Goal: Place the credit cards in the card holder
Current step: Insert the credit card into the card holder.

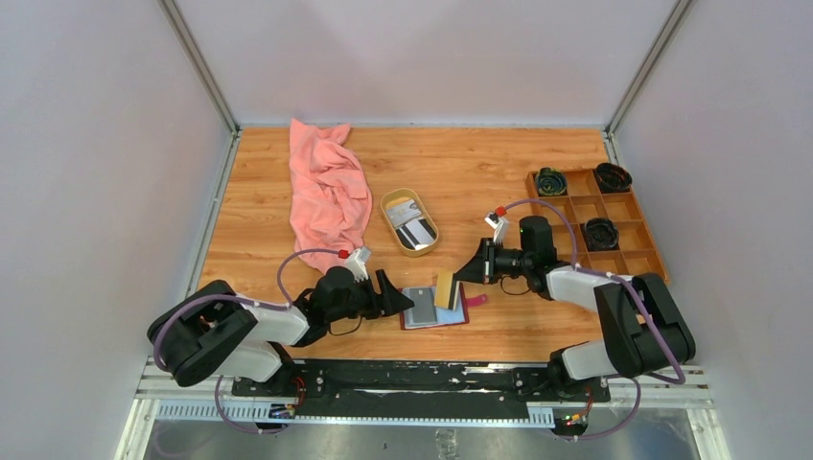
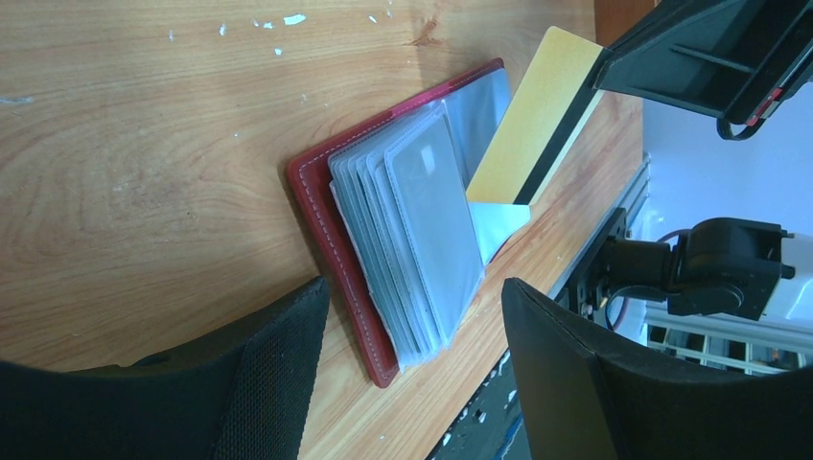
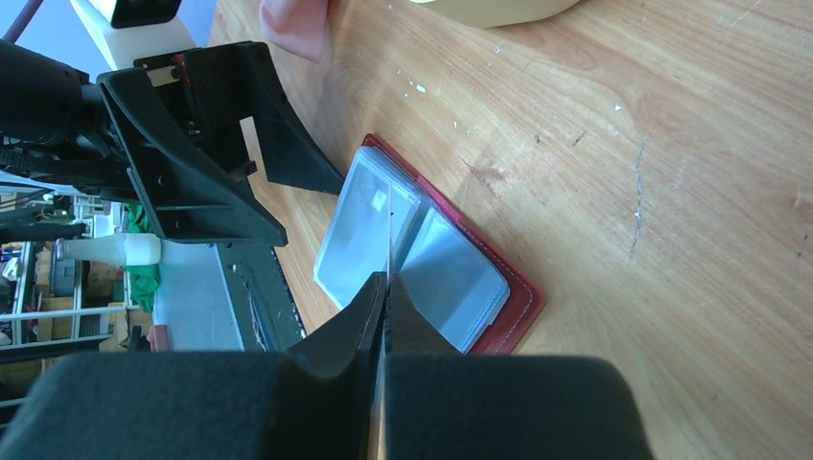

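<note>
Nearest me, the left gripper gapes at the open card holder's left edge. I see the right gripper clamped on a yellow credit card above it.

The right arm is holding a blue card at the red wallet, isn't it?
Not quite. The card is yellow with a black stripe, not blue; the left wrist view shows it plainly. The rest is right: the right end effector holds it at the red wallet.

Bright even light, blurred foregrounds.
</note>
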Robot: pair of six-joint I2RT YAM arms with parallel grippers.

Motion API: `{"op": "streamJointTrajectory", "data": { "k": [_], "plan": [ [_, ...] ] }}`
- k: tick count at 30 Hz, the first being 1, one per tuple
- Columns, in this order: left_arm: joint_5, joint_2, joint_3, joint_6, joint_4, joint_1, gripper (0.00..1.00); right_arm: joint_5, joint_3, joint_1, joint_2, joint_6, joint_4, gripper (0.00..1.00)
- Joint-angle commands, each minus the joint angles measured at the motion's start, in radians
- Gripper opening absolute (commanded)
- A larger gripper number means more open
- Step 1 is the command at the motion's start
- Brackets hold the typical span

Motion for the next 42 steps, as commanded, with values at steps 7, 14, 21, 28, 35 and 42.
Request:
{"op": "streamJointTrajectory", "data": {
  "k": [7, 14, 21, 28, 35, 42],
  "plan": [
    [-0.048, 0.051, -0.007, 0.017, -0.092, -0.012, 0.73, -0.012, 0.003, 0.011, -0.011, 0.006, -0.006, 0.00],
    [-0.049, 0.053, -0.007, 0.016, -0.093, -0.012, 0.73, -0.035, 0.035, -0.010, -0.023, -0.050, -0.086, 0.00],
    [-0.050, 0.051, -0.008, 0.016, -0.093, -0.012, 0.73, -0.053, 0.022, -0.008, -0.014, -0.022, -0.052, 0.00],
    [-0.045, 0.059, -0.002, 0.017, -0.093, -0.012, 0.73, -0.045, 0.019, -0.001, -0.002, -0.018, -0.044, 0.00],
    [-0.045, 0.065, 0.001, 0.017, -0.092, -0.012, 0.73, -0.033, 0.019, 0.004, 0.013, -0.020, -0.041, 0.00],
    [-0.044, 0.071, 0.002, 0.016, -0.092, -0.012, 0.73, -0.039, 0.023, 0.010, 0.030, -0.008, -0.032, 0.00]
  ]
}}
